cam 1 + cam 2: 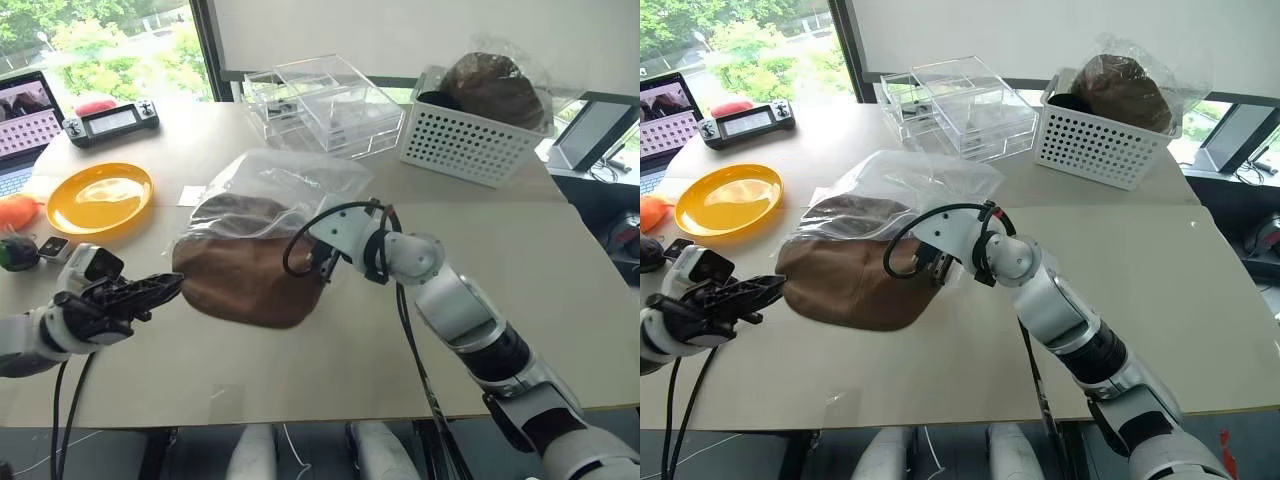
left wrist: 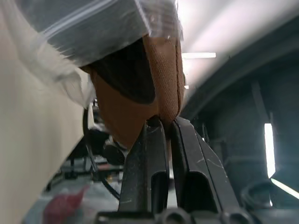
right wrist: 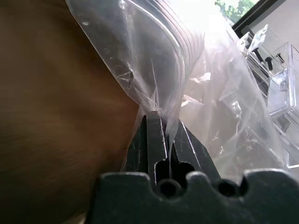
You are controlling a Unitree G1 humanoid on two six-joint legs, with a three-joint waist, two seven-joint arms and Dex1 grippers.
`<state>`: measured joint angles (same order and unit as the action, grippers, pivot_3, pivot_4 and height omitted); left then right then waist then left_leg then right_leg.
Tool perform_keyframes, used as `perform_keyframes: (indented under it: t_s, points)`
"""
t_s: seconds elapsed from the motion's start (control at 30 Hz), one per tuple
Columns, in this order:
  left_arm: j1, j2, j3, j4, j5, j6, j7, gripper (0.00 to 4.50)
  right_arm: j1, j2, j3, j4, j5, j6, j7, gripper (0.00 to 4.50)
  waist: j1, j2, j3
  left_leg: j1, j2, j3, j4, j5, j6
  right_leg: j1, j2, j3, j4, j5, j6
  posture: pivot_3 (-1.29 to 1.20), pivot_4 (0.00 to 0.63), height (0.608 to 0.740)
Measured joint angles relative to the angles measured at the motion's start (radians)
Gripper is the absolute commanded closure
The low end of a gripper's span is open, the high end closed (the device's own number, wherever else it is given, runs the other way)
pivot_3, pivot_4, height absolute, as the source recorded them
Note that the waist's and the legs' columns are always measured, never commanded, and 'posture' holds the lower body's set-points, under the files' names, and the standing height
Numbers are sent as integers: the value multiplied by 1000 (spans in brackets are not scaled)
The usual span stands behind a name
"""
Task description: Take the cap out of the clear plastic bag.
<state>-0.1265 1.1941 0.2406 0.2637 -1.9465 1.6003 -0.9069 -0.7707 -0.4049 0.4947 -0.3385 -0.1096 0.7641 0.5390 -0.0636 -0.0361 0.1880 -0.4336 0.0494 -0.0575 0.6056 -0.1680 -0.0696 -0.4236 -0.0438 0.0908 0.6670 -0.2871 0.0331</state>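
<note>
Left eye view shows us a pale table by a window. At the far left we see a laptop, then a black game controller and an orange plate.

Our left gripper is low on the left side. Its two black fingers are pressed together on the edge of the cap. In the left wrist view we see the brown cloth pinched between those fingers.

The cap is soft, round and brown. It is in the middle of the table. The near part of it sticks out of the clear plastic bag. The far part is under the crinkly film.

Our right gripper comes in from the right side. Its fingers are closed tight on the bag film, just beside the cap. The right wrist view shows the film squeezed between them.

Behind the bag sits a clear plastic compartment box. To the right of it is a white basket with holes. A darker brown cap in a bag sits in it.
</note>
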Motion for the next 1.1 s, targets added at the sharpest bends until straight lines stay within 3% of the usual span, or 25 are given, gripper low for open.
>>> perform_keyframes:
  t_s: [0.13,0.37,0.6,0.8,0.9,1.0,1.1]
  points:
    - [129,76,59,-161,-2,8,-121,4445,1,2,-1,25,-5,-16,3,4500,-4,1,1,0,0,0,0,0,0,0,0,0,1,-1,-1,0,150,735]
    - [138,133,170,-91,22,11,-167,4445,3,11,-3,64,-5,-64,10,4500,-5,1,1,0,1,1,1,0,0,0,1,-1,1,-1,0,0,150,735]
    - [96,132,178,-43,19,-9,-169,4445,12,29,-2,120,-5,-119,25,4500,-5,1,1,0,1,0,2,0,0,0,1,-1,4,-1,-1,0,150,735]
    - [-20,161,184,-62,12,-8,-278,4445,23,30,-2,174,-7,-160,34,4500,-5,0,1,0,0,0,4,0,0,0,1,-1,6,-1,0,0,150,735]
    - [-212,177,141,30,9,-10,-298,4445,35,35,-1,200,-8,-181,41,4500,-3,0,1,1,0,0,5,1,0,1,1,-1,8,-1,0,0,150,735]
    - [-425,107,113,210,-10,-54,-193,4445,45,37,-1,217,-23,-192,48,4500,-2,0,0,2,0,0,8,1,1,2,1,-1,11,-2,1,0,150,735]
    - [-452,-25,132,267,-14,-148,13,4445,47,40,-2,223,-29,-193,49,4500,-3,0,0,3,0,0,10,1,1,2,1,0,14,-1,0,0,150,735]
